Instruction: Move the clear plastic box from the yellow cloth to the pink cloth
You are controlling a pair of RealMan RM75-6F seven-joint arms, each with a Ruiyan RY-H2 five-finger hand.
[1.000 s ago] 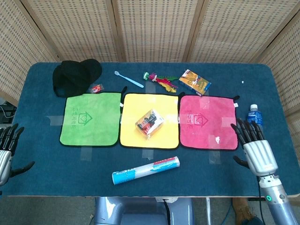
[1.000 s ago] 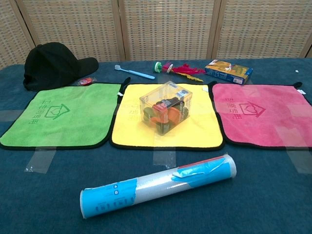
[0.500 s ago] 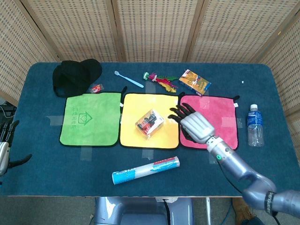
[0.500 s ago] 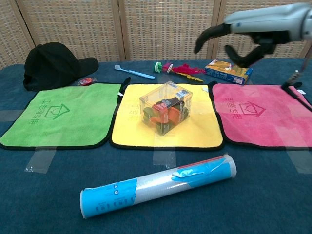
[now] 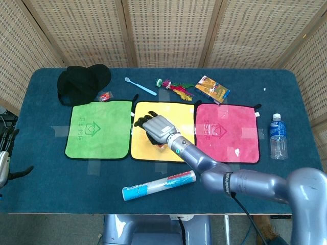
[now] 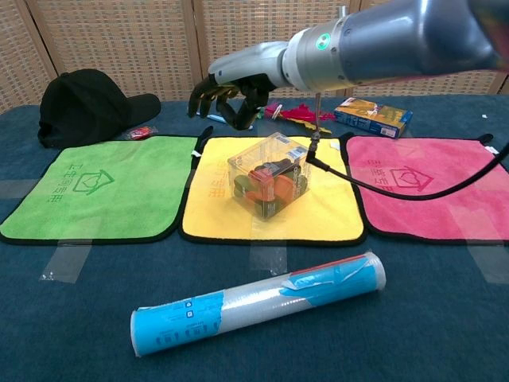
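Swinging my right robot hand (image 6: 225, 94) in from over the pink cloth (image 5: 227, 132), I now have it hovering above the clear box (image 6: 270, 175), fingers half curled and empty. Box sits untouched on the yellow cloth (image 6: 211, 211); grasp comes next.

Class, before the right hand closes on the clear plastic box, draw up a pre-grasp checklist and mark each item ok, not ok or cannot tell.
1. Clear plastic box on the yellow cloth: ok.
2. Right hand half open, holding nothing: ok.
3. Right hand touching the box: not ok; the chest view shows it above and behind.
4. Pink cloth free to receive the box: ok, nothing lies on it.
5. Arm cable out of the way: not ok; it droops over the pink cloth.
6. Left hand away from the cloths: ok, at the table edge.
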